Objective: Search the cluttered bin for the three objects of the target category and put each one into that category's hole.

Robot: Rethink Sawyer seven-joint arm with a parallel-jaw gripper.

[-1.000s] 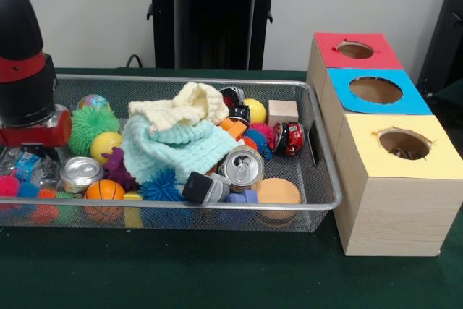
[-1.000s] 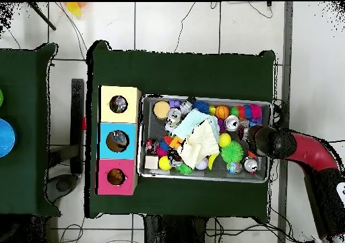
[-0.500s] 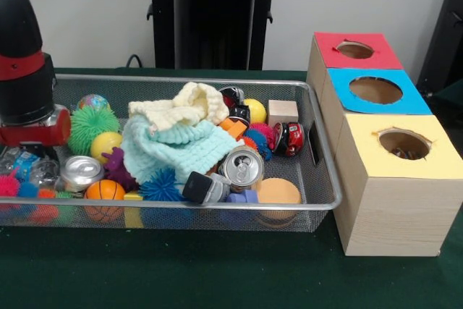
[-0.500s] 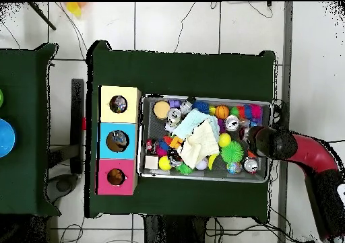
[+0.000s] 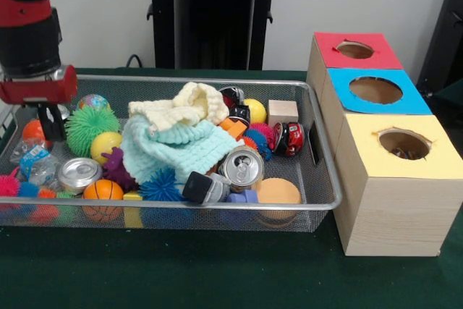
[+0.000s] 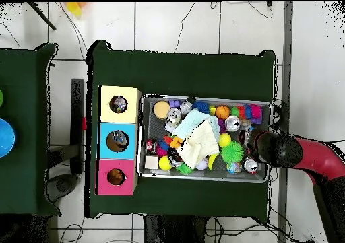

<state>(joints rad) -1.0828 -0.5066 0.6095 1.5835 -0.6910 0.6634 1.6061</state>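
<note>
A wire mesh bin (image 5: 318,200) holds a jumble of toys. A mint and cream cloth (image 5: 177,135) lies in the middle. Beside it are a tipped silver can (image 5: 241,166), a second can (image 5: 79,174), a green spiky ball (image 5: 90,124), a small basketball (image 5: 104,190) and a wooden block (image 5: 282,112). My gripper (image 5: 51,129) hangs above the bin's left end, over an orange ball (image 5: 30,131) and a crumpled clear bottle (image 5: 36,164). In the overhead view my gripper (image 6: 257,145) is at the bin's right end. Nothing shows in its grasp.
Three wooden boxes stand in a row to the right of the bin, with a red top (image 5: 356,50), a blue top (image 5: 375,90) and a yellow top (image 5: 402,145), each with a round hole. The bin's rim (image 6: 205,97) stands close to the boxes (image 6: 118,141).
My arm has risen from low in the bin's left end and drifted slightly toward the bin's edge. The orange ball and the clear bottle beneath it now show.
</note>
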